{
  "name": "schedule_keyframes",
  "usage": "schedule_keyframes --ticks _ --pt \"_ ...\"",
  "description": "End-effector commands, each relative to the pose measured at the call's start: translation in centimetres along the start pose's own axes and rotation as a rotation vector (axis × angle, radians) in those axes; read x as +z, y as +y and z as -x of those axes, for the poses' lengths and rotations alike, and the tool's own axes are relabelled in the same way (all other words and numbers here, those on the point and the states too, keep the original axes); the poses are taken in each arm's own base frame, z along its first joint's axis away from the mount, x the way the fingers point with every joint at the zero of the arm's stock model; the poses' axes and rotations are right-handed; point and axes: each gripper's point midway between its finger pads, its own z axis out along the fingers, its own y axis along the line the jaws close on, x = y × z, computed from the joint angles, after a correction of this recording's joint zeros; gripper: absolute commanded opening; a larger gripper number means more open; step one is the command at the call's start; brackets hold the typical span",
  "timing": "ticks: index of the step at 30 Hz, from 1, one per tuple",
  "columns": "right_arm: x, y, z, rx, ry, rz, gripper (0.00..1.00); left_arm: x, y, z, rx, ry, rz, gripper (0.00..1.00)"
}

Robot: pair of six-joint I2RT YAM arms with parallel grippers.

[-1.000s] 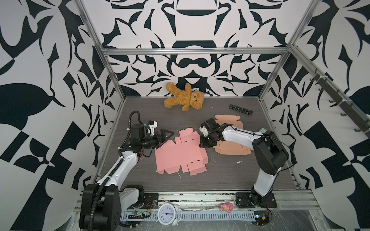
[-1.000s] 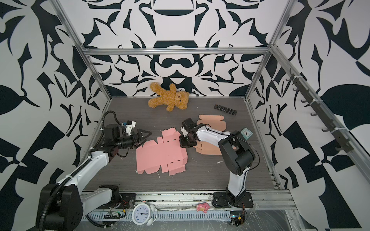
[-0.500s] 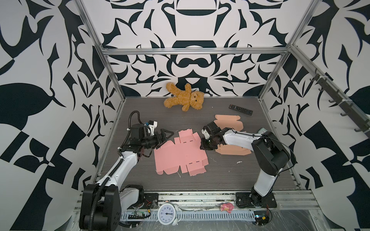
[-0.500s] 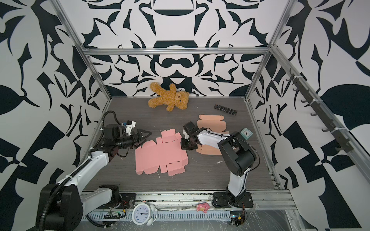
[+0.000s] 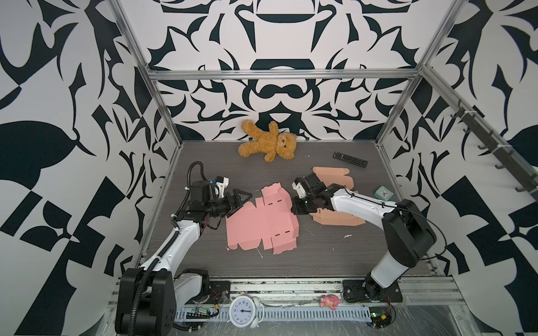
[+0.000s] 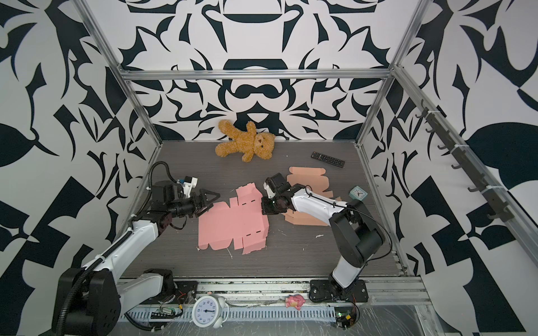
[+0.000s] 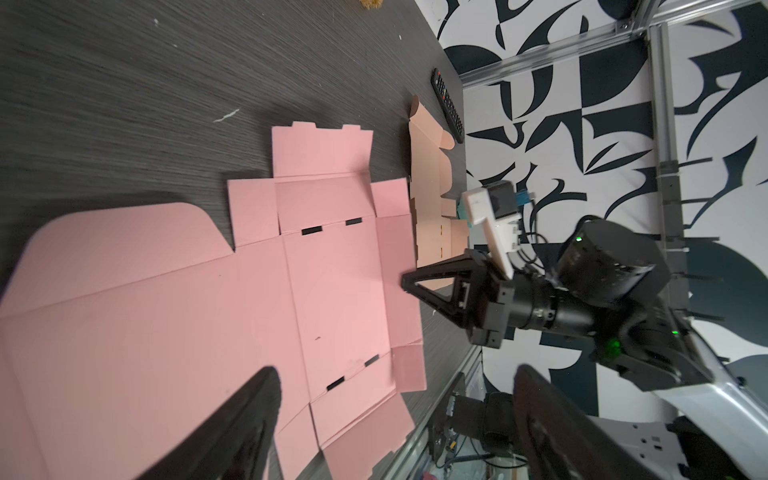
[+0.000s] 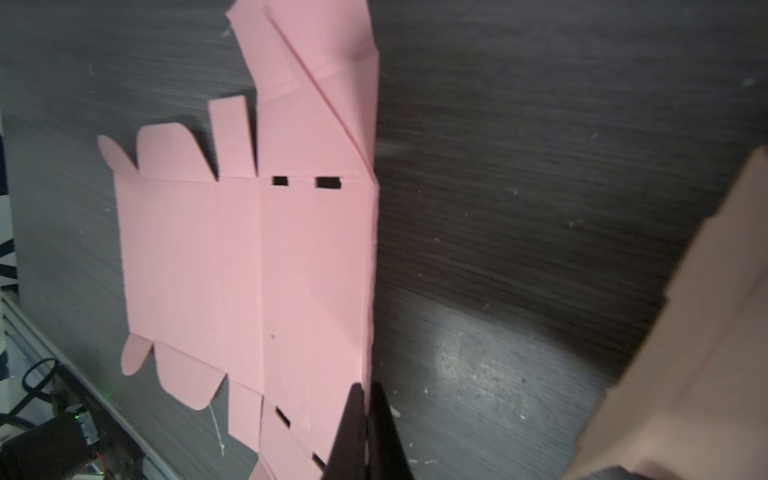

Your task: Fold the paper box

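Note:
The paper box [image 5: 262,221] [image 6: 233,221] is a flat pink cut-out sheet lying in the middle of the dark table. My right gripper [image 5: 293,207] [image 6: 263,207] [image 8: 365,388] is shut on the sheet's right edge, which stands pinched between the two fingers. The left wrist view shows that same gripper [image 7: 407,282] at the sheet's [image 7: 166,311] far edge. My left gripper [image 5: 239,200] [image 6: 209,199] [image 7: 397,374] is open at the sheet's left far corner. One finger [image 7: 253,415] hangs over the pink paper, and nothing is gripped.
A tan cardboard blank [image 5: 337,216] lies under my right arm. A teddy bear [image 5: 269,144] and a remote [image 5: 349,159] lie at the back, a small teal clock [image 5: 383,193] at the right. A white alarm clock [image 5: 244,312] and a pink toy [image 5: 329,301] sit on the front rail.
My right gripper's fingers have closed onto the pink sheet's right edge after sliding slightly toward it. My left gripper has narrowed a little but stays in place.

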Motion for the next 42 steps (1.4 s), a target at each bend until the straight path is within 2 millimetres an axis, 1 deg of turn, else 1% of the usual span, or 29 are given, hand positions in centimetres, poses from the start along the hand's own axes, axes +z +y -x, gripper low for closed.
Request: schedule_keyframes --ticks 1,6,8,11,13,19,23,29,34,36,40,42 --pt "-3.3 2.0 1.2 -0.106 -0.036 -0.017 0.02 0.1 -0.6 0.3 0.024 0.002 -0.002 0.76" --pt "-5.8 3.6 1.0 -0.2 -0.05 -0.078 0.01 1.3 -1.1 0.2 0.055 0.033 0.002 0.4" --pt "-6.6 4.2 1.0 -0.233 -0.062 -0.108 0.01 1.9 -1.2 0.0 0.07 0.045 0.014 0.28" --pt "-7.2 4.9 0.8 -0.255 -0.075 -0.116 0.0 2.7 -0.3 0.3 0.069 0.044 0.044 0.09" --pt "-7.5 5.2 0.8 -0.264 -0.088 -0.123 0.0 3.5 0.8 0.7 0.054 0.048 0.068 0.01" --pt "-7.9 5.6 0.6 -0.286 -0.105 -0.129 0.0 5.7 3.2 2.0 0.031 0.054 0.112 0.0" --pt "-8.2 5.5 0.7 -0.29 -0.117 -0.134 0.0 7.2 4.8 2.8 0.027 0.065 0.141 0.0" --pt "-8.0 5.4 0.5 -0.305 -0.112 -0.136 0.0 8.8 6.5 3.6 0.04 0.082 0.168 0.0" --pt "-8.1 5.3 0.7 -0.311 -0.125 -0.144 0.0 10.0 7.4 4.0 0.041 0.096 0.171 0.0" --pt "-8.1 5.3 0.8 -0.311 -0.13 -0.14 0.0 10.5 7.5 4.0 0.046 0.102 0.165 0.0" --pt "-7.9 5.4 0.9 -0.312 -0.133 -0.136 0.0 11.5 7.5 3.4 0.064 0.133 0.162 0.0" --pt "-7.8 5.4 0.9 -0.309 -0.136 -0.136 0.0 11.6 7.2 3.0 0.08 0.14 0.159 0.0"
